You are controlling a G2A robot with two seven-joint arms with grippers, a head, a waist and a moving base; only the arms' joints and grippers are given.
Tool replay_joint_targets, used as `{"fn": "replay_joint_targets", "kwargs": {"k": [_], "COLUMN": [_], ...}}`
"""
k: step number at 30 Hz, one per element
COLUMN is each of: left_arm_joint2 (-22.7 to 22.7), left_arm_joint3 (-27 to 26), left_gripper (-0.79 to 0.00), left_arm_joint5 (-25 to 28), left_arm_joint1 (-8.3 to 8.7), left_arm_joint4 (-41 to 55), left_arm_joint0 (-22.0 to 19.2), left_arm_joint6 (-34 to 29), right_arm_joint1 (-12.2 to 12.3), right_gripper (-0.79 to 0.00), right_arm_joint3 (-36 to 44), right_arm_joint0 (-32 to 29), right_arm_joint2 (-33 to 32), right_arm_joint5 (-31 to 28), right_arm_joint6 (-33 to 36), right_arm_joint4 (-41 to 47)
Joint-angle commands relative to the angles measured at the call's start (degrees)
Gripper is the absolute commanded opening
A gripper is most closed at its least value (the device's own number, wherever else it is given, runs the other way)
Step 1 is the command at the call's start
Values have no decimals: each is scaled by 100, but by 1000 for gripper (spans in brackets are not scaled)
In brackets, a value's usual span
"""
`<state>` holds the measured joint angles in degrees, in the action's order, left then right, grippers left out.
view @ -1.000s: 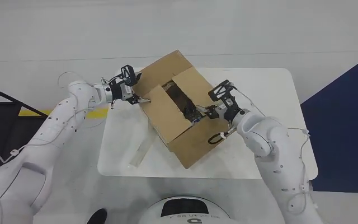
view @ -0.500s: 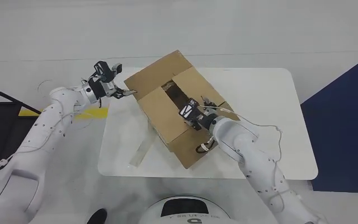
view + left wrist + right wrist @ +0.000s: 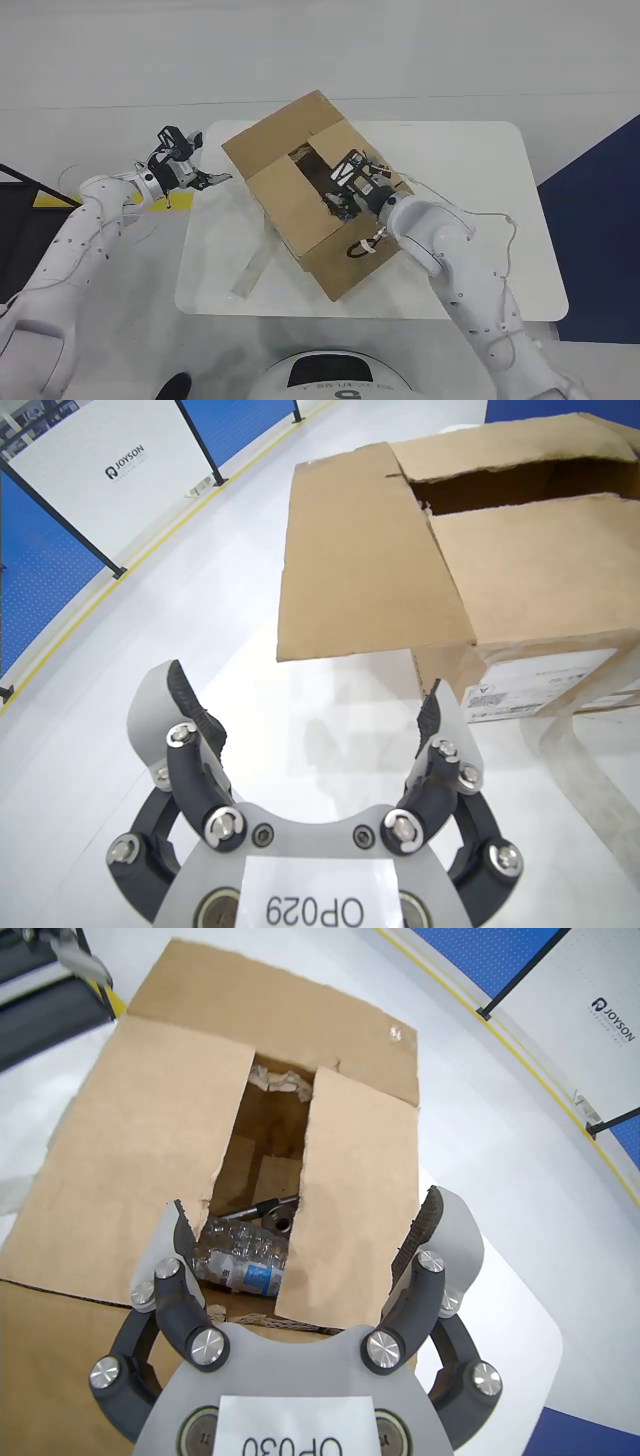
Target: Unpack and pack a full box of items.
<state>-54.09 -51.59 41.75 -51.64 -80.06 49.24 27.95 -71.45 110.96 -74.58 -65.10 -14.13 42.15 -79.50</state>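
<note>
Box top is largely closed off by two flaps — entry is left only through the narrow slot between them. The slot's floor is crowded by a plastic bottle, a metal tool and, at the far end, crumpled paper. Its near end is overhung by the right gripper, fingers spread. Open table is had right of the box; left of it, a pale strip lies on the surface.

table: white | strip: clear, flat on table | panel: white, blue-flanked, on floor
</note>
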Motion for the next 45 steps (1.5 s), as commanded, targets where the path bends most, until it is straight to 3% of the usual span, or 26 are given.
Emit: {"fn": "replay_joint_targets", "kwargs": {"k": [1, 7, 12, 16, 22, 25, 29, 33, 39, 42, 45], "left_arm_joint2": [114, 271, 203, 31, 102, 328, 641, 802, 798, 789, 854], "left_arm_joint3": [124, 419, 661, 1087, 1409, 1530, 1669, 1746, 1530, 1324, 956], "left_gripper": [0, 0, 0, 0, 0, 0, 0, 0, 0, 0, 0], "left_arm_joint5": [-49, -57, -201, -255, -399, -328, -228, -109, -1309, -1339, -1039], "left_arm_joint1": [-87, -264, -241, -219, -311, -481, -750, -911, -797, -729, -702], "left_arm_joint4": [40, 135, -186, -27, -78, -47, 46, 37, -951, -1246, -1481], "left_arm_joint0": [-138, -416, -461, -486, -675, -874, -1131, -1306, -1189, -1091, -1033], "left_arm_joint6": [-101, 252, 881, 943, 188, -440, -779, -263, 1646, 1886, 1780], "right_arm_joint1": [19, 59, 87, 106, 126, 135, 147, 157, 168, 173, 175], "right_gripper": [0, 0, 0, 0, 0, 0, 0, 0, 0, 0, 0], "right_arm_joint3": [52, 126, 121, 146, 145, 160, 207, 229, 255, 233, 166], "right_arm_joint0": [-87, -414, -609, -738, -853, -906, -1011, -1123, -1301, -1359, -1395], "right_arm_joint2": [-252, -909, -1269, -1379, -1469, -1520, -1610, -1693, -1789, -1836, -1899], "right_arm_joint5": [65, 367, 387, 370, 400, 447, 513, 586, 642, 638, 585], "right_arm_joint6": [-104, -335, -441, -479, -556, -584, -629, -690, -818, -858, -898], "right_arm_joint4": [209, 869, 1337, 1405, 1429, 1422, 1448, 1496, 1611, 1717, 2017]}}
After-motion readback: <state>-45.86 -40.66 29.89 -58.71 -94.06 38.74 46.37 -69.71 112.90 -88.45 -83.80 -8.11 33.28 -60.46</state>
